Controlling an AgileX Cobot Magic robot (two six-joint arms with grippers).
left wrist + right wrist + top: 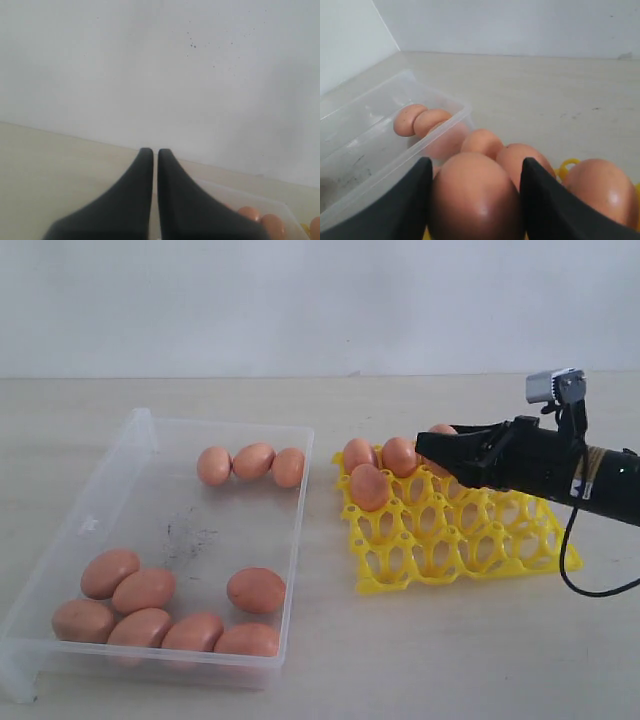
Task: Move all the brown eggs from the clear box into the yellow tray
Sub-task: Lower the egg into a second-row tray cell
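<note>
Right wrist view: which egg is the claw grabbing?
The nearest, biggest-looking brown egg, wedged between the right claw's two black fingers. The other eggs lie outside the fingers, beyond it or off to the side.

The exterior view looks down across the table [450, 660] from a raised spot on its near side, far enough back to hold the whole clear box [190, 490] at left, the yellow tray [470, 550] at right and the wall [300, 300] behind. The left wrist view sits raised behind the left gripper [155, 152], facing the wall, with 1 box corner at its edge. The right wrist view sits very near behind the right gripper [475, 165], looking past a brown egg [472, 200] toward the 3 far eggs [420, 120], which the exterior view shares.
</note>
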